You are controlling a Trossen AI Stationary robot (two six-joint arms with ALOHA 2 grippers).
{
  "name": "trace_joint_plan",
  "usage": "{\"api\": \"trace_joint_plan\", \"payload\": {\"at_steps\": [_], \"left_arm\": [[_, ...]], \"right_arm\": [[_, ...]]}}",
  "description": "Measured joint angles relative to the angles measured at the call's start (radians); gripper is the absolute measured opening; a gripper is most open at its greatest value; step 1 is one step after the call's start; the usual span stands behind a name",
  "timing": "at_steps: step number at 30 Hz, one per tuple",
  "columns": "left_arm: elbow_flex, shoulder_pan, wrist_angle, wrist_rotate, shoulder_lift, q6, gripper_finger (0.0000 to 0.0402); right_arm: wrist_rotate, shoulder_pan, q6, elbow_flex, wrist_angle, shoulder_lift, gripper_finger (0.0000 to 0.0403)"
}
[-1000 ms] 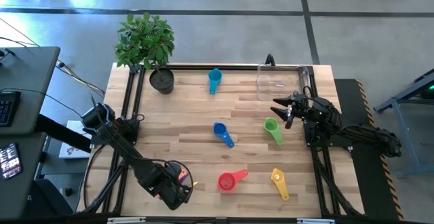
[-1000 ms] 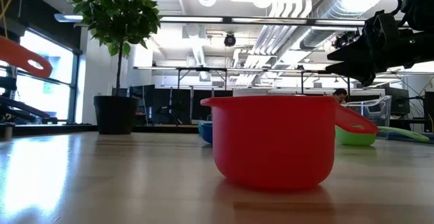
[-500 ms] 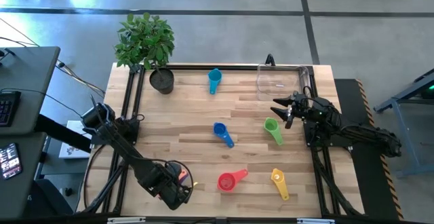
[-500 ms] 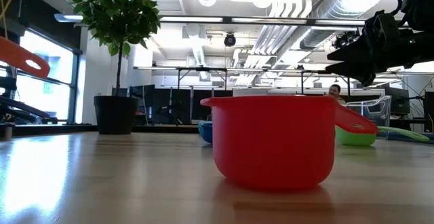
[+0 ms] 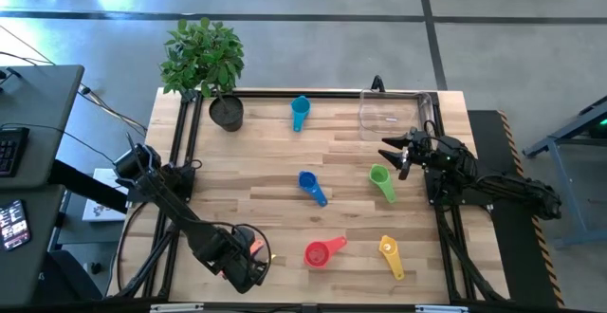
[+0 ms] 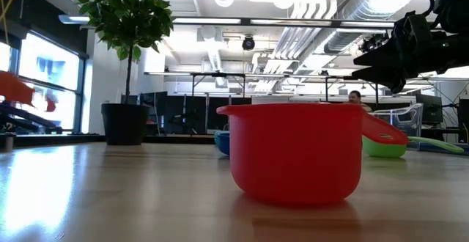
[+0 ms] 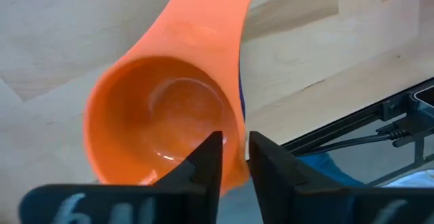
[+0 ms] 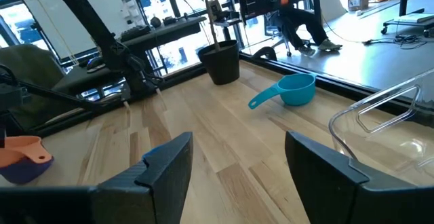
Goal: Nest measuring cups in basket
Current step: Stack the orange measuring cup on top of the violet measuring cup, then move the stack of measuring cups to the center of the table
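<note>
At the table's (image 5: 266, 161) front edge, toward the left corner, the left gripper (image 5: 248, 256) sat low with the orange cup (image 7: 163, 108) at its claw. The left wrist view showed the cup's wall standing in the claw. Whether the claw was clamped on that wall or slack around it could not be told. A dark sliver under the orange cup, possibly the purple cup (image 8: 20, 173), suggested that one was seated in the other, though the view was too poor to confirm it.

The right gripper (image 5: 391, 150) hung near the right edge, claw apart and holding nothing, just beside the green cup (image 5: 381, 180). The basket (image 5: 363, 114) stood at the back right corner with no cup visible in it. The teal cup (image 5: 300, 112) lay at the back edge, the blue (image 5: 310, 186) mid-table, and the red (image 5: 322, 251) and yellow (image 5: 390, 254) near the front edge.

Judgement: the task was at an early stage, with the first nesting in hand at the left arm. The next move calls for a secure hold on the orange stack and its carriage across the table to the basket, or a pick of the green cup by the right arm.
</note>
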Motion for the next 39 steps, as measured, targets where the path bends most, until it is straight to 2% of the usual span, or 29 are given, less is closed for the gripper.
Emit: {"api": "trace_joint_plan", "payload": {"at_steps": [6,15,23,33,39], "left_arm": [[0.000,0.007,0.000,0.022,0.000,0.000,0.0087],[0.000,0.008,0.013,0.080,-0.014,0.026,0.0083],[-0.001,-0.006,0.071,0.082,-0.019,-0.006,0.0078],[-0.002,0.001,0.047,0.063,-0.013,0.054,0.0074],[-0.002,-0.042,0.095,0.058,-0.007,0.087,0.0074]], "right_arm": [[0.000,0.000,0.000,0.000,0.000,0.000,0.0225],[0.000,0.000,0.000,0.000,0.000,0.000,0.0225],[0.000,0.000,0.000,0.000,0.000,0.000,0.0225],[0.000,0.000,0.000,0.000,0.000,0.000,0.0225],[0.000,0.000,0.000,0.000,0.000,0.000,0.0225]]}}
